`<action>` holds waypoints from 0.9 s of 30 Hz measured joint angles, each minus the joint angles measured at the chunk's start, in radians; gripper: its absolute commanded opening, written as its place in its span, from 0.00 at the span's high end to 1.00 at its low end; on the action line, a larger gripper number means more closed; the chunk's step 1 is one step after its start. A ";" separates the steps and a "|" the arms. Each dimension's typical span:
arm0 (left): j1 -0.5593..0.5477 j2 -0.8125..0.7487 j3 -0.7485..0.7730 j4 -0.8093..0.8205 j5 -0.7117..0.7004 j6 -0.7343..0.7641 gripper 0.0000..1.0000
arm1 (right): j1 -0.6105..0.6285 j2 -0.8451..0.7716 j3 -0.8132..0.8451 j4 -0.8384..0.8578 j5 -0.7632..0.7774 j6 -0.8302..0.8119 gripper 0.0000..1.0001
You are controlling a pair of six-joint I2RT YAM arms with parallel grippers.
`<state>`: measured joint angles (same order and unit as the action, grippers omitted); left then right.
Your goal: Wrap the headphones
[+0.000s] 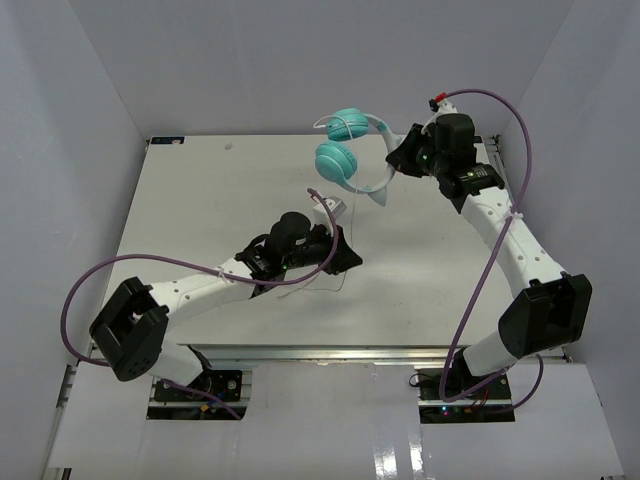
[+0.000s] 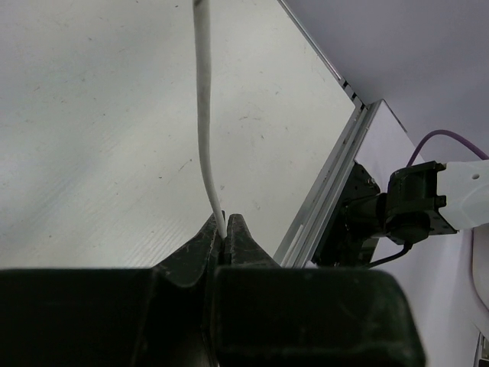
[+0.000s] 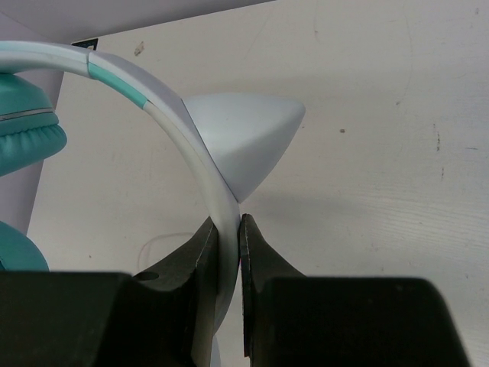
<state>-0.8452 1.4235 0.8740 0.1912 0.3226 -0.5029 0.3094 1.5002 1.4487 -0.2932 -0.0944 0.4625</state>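
The teal headphones (image 1: 340,150) hang in the air above the far part of the table, with two round earcups and a pale headband (image 3: 191,145) that carries a pointed ear-shaped piece (image 3: 244,141). My right gripper (image 1: 400,160) is shut on the headband, its fingertips (image 3: 228,229) clamping the band just below the pointed piece. My left gripper (image 1: 345,258) sits lower, near the table's middle, and is shut on the thin whitish cord (image 2: 205,122), pinched at the fingertips (image 2: 227,225). The cord runs up from the left gripper toward the headphones.
The white table (image 1: 200,200) has a metal front edge (image 2: 328,191). Purple arm cables (image 1: 500,110) loop beside both arms. White walls close in the left, right and back. The right arm's base (image 2: 405,206) shows past the table edge in the left wrist view.
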 measured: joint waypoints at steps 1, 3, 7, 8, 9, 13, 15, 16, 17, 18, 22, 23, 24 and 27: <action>0.000 0.000 -0.001 0.000 0.000 0.002 1.00 | -0.005 0.000 0.000 0.000 -0.007 0.003 0.92; -0.001 0.000 -0.001 0.001 0.001 0.006 1.00 | -0.013 0.000 0.000 0.000 -0.019 0.009 0.92; -0.001 0.000 -0.006 0.004 0.003 0.010 1.00 | -0.025 0.000 0.000 0.000 -0.042 0.025 0.92; -0.001 0.000 -0.009 0.004 0.004 0.012 1.00 | -0.027 0.000 0.000 0.001 -0.048 0.028 0.92; -0.001 0.000 -0.013 0.004 0.005 0.014 1.00 | -0.029 0.000 0.000 0.001 -0.052 0.030 0.92; -0.001 0.001 -0.018 0.003 0.009 0.017 1.00 | -0.036 0.000 0.000 0.002 -0.073 0.034 0.92; -0.001 0.001 -0.021 0.006 0.012 0.017 1.00 | -0.042 0.000 0.000 0.003 -0.081 0.037 0.92; -0.001 0.001 -0.024 0.008 0.014 0.017 1.00 | -0.045 0.000 0.000 0.003 -0.085 0.038 0.92; -0.001 0.001 -0.029 0.009 0.016 0.017 1.00 | -0.049 0.000 0.000 0.003 -0.090 0.041 0.92; -0.001 0.002 -0.034 0.010 0.018 0.017 1.00 | -0.052 0.000 0.000 0.003 -0.092 0.042 0.92; -0.001 0.002 -0.051 0.011 0.024 0.017 1.00 | -0.058 0.000 0.000 0.003 -0.096 0.048 0.92; -0.001 0.003 -0.052 0.013 0.026 0.017 1.00 | -0.059 0.000 0.000 0.003 -0.096 0.049 0.92; -0.001 0.004 -0.054 0.015 0.027 0.017 1.00 | -0.059 0.000 0.000 0.003 -0.097 0.050 0.92; -0.001 0.007 -0.060 0.023 0.032 0.016 1.00 | -0.059 0.000 0.000 0.003 -0.102 0.053 0.92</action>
<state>-0.8466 1.4306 0.8142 0.2143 0.3551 -0.4869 0.2504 1.5002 1.4487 -0.2901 -0.1962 0.5150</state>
